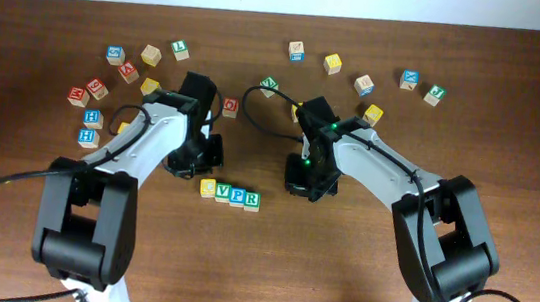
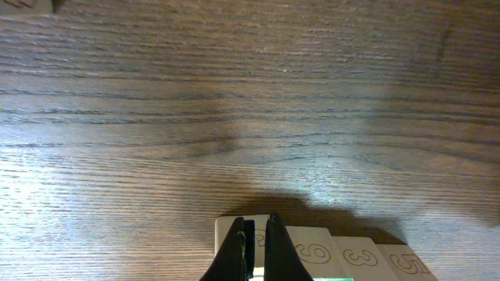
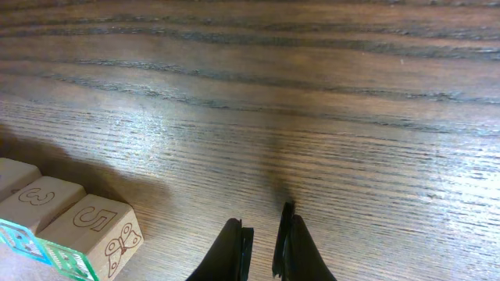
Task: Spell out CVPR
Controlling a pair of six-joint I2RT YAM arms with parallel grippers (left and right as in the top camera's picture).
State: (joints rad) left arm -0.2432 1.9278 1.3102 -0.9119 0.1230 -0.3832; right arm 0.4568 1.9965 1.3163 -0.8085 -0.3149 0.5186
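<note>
A row of letter blocks lies at the table's front middle: a yellow block [image 1: 208, 188], a green V [image 1: 222, 192], a P [image 1: 237, 196] and an R [image 1: 252, 199]. My left gripper [image 1: 191, 163] hangs just behind the row's left end. In the left wrist view its fingers [image 2: 255, 222] are almost together and empty, in front of the first block [image 2: 228, 234]. My right gripper [image 1: 305, 183] is to the right of the row. Its fingers [image 3: 262, 216] show a narrow gap over bare wood, with the end block [image 3: 98, 226] at the lower left.
Loose letter blocks lie scattered along the back: a group at the left [image 1: 114, 54], [image 1: 89, 137], a few in the middle [image 1: 297, 50], [image 1: 332, 63] and several at the right [image 1: 410, 79], [image 1: 372, 114]. A cable [image 1: 264, 110] loops between the arms.
</note>
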